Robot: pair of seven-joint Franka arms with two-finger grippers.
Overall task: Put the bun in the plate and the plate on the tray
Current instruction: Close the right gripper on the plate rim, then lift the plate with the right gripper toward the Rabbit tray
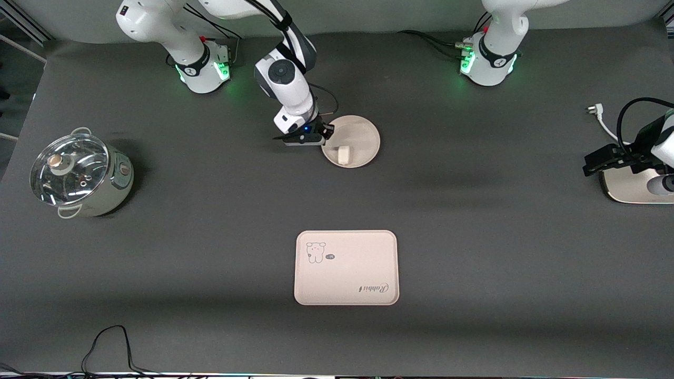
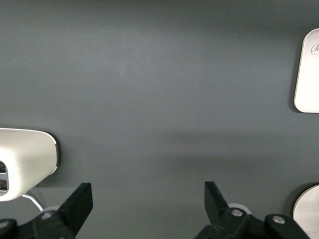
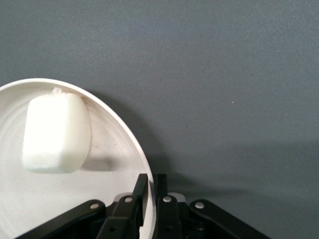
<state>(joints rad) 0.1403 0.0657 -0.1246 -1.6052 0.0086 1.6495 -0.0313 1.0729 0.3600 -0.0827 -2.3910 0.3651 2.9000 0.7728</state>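
The tray (image 1: 346, 267) lies nearest; at its 12 o'clock, the right claw (image 3: 148, 199) seemingly pinches the rim of the plate (image 1: 363, 134) holding the bun (image 1: 344, 155). The pot (image 1: 81, 175) sits at 10 o'clock. The left claw (image 2: 148, 204) waits, fingers apart, over the table (image 1: 474, 237).

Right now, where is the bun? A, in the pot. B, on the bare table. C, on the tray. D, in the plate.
D: the bun lies in the plate, near the rim that the right hand pinches; the tray holds nothing.
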